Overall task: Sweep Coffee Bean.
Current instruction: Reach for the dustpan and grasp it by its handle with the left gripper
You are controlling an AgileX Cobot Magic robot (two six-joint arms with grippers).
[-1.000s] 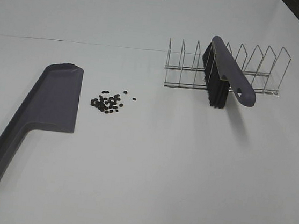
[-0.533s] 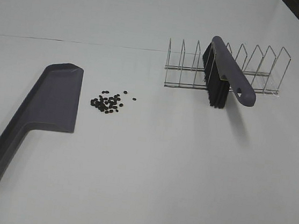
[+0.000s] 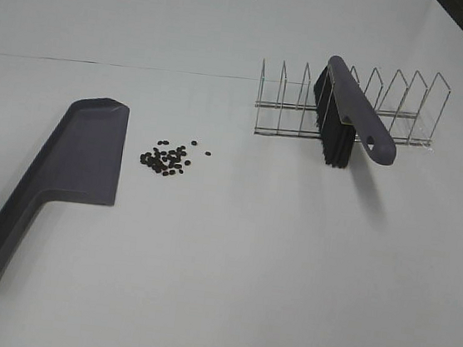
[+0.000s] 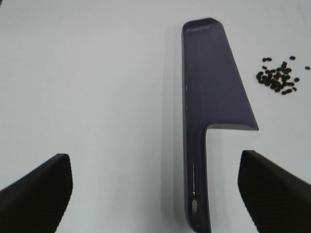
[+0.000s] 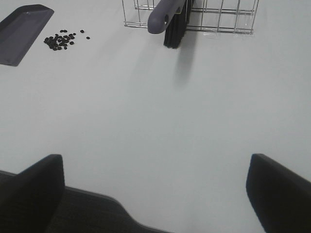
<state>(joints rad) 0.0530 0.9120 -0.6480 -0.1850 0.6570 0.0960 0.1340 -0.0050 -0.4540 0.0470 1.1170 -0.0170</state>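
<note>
Neither arm shows in your exterior high view, so go by the wrist cameras.

Left gripper (image 4: pixel 153 160): jaws spread wide and holding nothing. The two dark fingers (image 4: pixel 39 189) sit at the frame corners, above the flat white table (image 3: pixel 245 276). The grey-purple plastic dustpan with the long handle (image 4: pixel 209 97) lies flat below it. The handle end, with its hanging hole, falls between the fingers and touches neither.

Right gripper (image 5: pixel 155 160): jaws also wide apart and empty, fingers (image 5: pixel 277 194) over bare table near its front edge, well apart from everything else.

The coffee beans (image 3: pixel 166 160), tiny dark brown-black ovals, sit in a loose cluster on the table. They're just beside the long edge of the dustpan's scoop, on the rack side, and don't touch it. A couple of strays lie slightly off the cluster towards the rack. You can see the same cluster in the left wrist view (image 4: pixel 278 78) and the right wrist view (image 5: pixel 60 41).

The hand brush with the grey-purple handle and black bristles (image 3: pixel 351 112) is slotted in the silver wire divider rack (image 3: pixel 406 110), well apart from the beans. It's tilted, bristles down, with the handle end sticking out past the front of the rack. Can't tell whether the bristles touch the table.
</note>
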